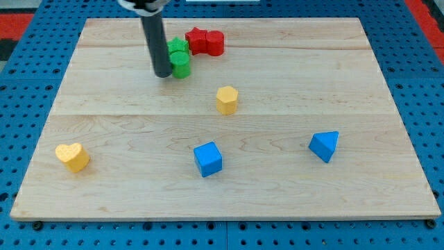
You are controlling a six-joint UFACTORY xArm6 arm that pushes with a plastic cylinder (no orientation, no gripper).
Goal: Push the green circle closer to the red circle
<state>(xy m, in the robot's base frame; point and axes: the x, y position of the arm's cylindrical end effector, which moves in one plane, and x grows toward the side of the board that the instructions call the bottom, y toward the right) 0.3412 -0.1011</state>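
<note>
Nearest you, toward the view's bottom, sit the yellow heart [72, 157] at the left, the blue cube [208, 159] near the middle and the blue triangular block [324, 146] at the right, all well apart on the wooden board [374, 83]. Farther up, you see the yellow hexagonal block [227, 99] alone near the centre. Beyond it my tip [163, 74] rests against the left side of the green blocks [179, 57]; you have no jaws to check, only the plain rod. Two green pieces sit bunched together there, and the nearer one is the circle. At the view's top, the red circle [216, 43] touches a red star-like block [196, 40], just right of the green pair.
</note>
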